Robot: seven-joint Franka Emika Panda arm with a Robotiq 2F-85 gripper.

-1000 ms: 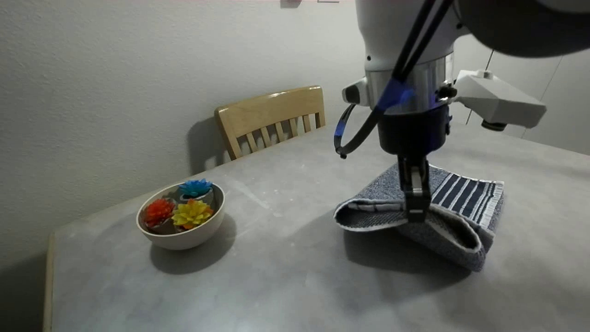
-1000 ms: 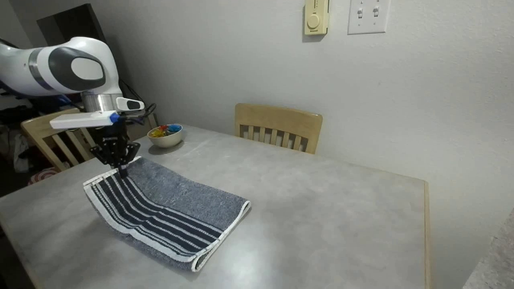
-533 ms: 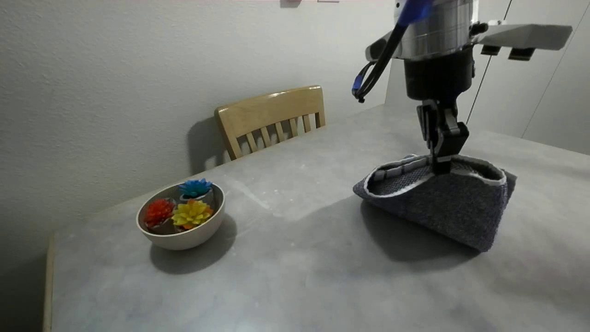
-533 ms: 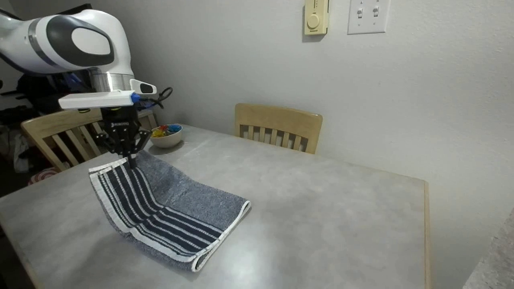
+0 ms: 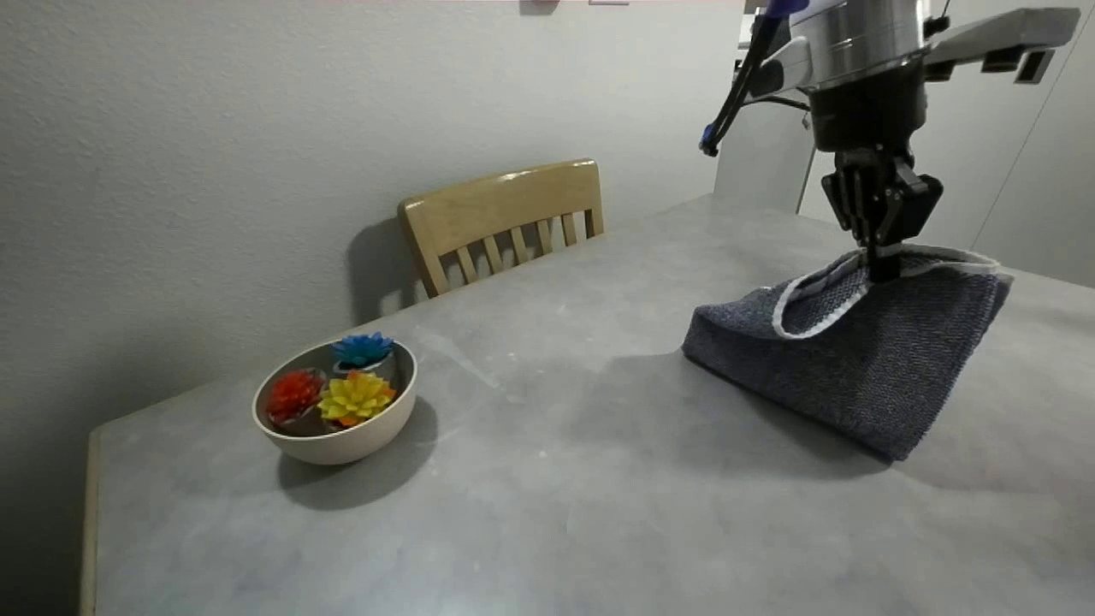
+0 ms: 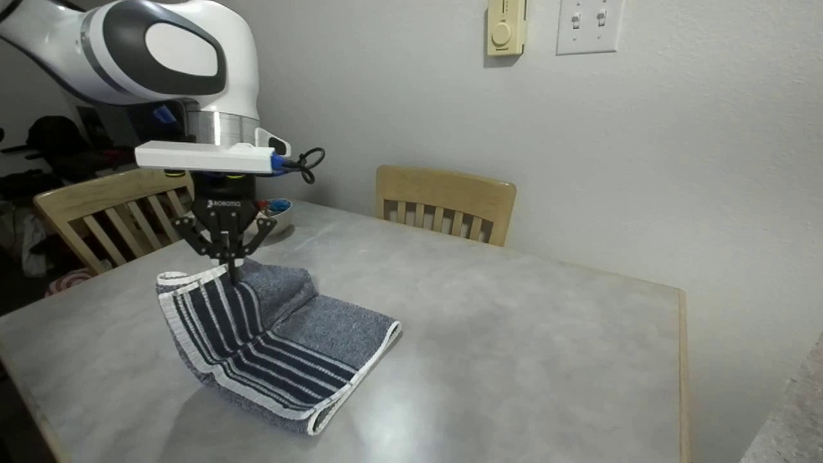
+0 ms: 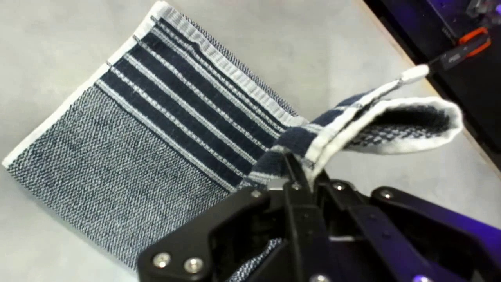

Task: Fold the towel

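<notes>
The towel [image 6: 347, 328] is grey-blue with dark navy and white stripes and a white hem, and it lies doubled in layers. It also shows in the wrist view [image 7: 129, 168] and, raised at one end, in an exterior view [image 5: 907, 351]. My gripper [image 6: 233, 273] points down and is shut on the middle of one white-hemmed end, in both exterior views [image 5: 883, 263]. In the wrist view the hem layers are pinched between the fingertips, beside the stripes. The held end is lifted above the table, with loose hem loops on either side. The far end rests on the table.
A white bowl [image 5: 342, 441] with red, yellow and blue succulents stands on the grey table [image 5: 513, 530]. In an exterior view my gripper partly hides it. Wooden chairs [image 6: 443, 199] stand at the table's edges, with a wall behind.
My gripper has risen and moved toward the towel's far end with the held hem. The lifted part now bends up more steeply, and its underside shows. The resting end has not moved.
</notes>
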